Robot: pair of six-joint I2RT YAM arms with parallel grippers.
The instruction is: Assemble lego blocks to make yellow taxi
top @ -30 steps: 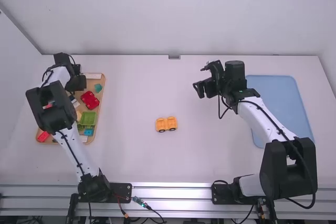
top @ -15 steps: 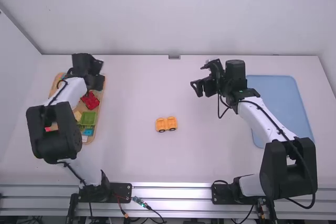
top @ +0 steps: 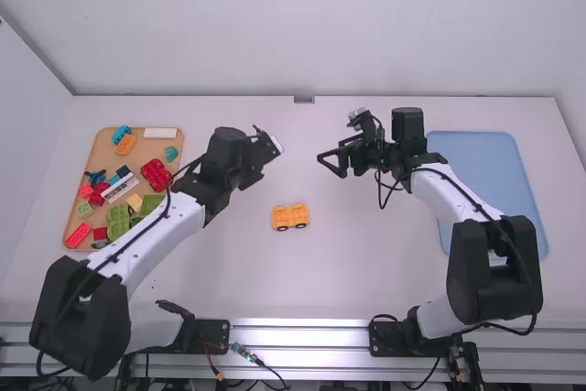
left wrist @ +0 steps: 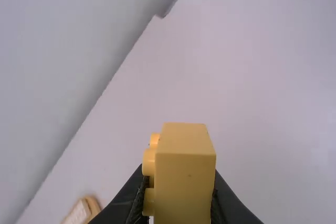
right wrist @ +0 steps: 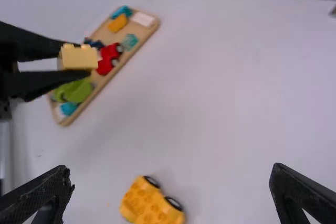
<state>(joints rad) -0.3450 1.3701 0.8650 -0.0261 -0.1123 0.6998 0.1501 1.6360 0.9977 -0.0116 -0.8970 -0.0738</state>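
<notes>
My left gripper hangs above the table between the parts tray and the middle. In the left wrist view my left gripper is shut on a yellow block, its studs facing sideways. The right wrist view also shows that yellow block between the left fingers. A yellow wheeled base, studs up, rests on the table, in front of and between both grippers. My right gripper is held above the table right of the middle. In the right wrist view my right gripper has its fingers wide apart, holding nothing.
A wooden tray at the left holds several coloured blocks, among them a red wheeled piece and green pieces. At the right a blue tray lies partly behind the right arm.
The left arm has swung right from over the wooden tray towards the middle. My right gripper has shifted slightly left and its fingers have stayed spread. The wheeled base has stayed put.
</notes>
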